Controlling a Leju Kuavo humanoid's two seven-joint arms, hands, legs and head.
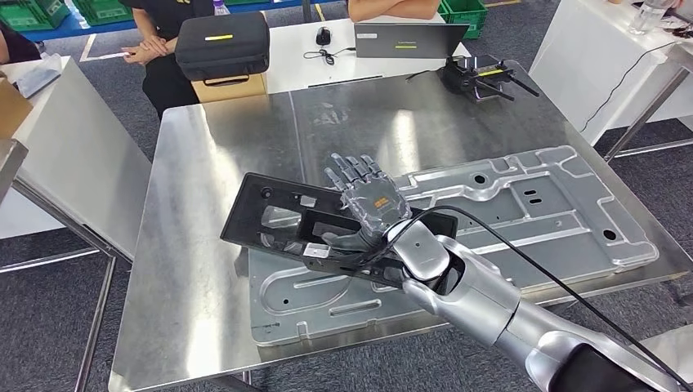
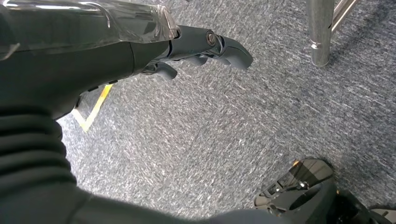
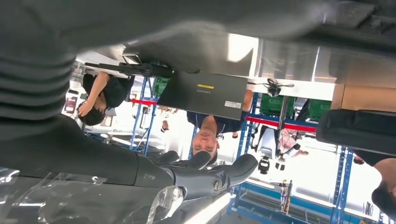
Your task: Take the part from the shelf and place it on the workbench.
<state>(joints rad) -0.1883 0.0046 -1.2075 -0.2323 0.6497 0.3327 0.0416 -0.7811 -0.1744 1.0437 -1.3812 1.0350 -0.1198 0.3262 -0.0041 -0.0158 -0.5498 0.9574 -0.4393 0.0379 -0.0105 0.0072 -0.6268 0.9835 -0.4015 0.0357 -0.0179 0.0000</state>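
The part (image 1: 270,216) is a long black frame with cut-outs. It lies slanted on the steel workbench (image 1: 229,147), its right end resting on a large silver stamped panel (image 1: 531,212). My right hand (image 1: 368,196) is over the part's middle, back upward, fingers straight and spread above it, thumb low beside the frame. In the right wrist view the hand (image 3: 205,175) has straight fingers, and the blurred dark part (image 3: 187,28) sits apart from them. My left hand (image 2: 196,46) hangs over grey carpet and holds nothing.
A black case (image 1: 222,45), a laptop (image 1: 409,39) and a mouse (image 1: 324,36) sit on the white table behind, where people sit. A black tool (image 1: 478,77) lies at the workbench's far right corner. More tables flank both sides.
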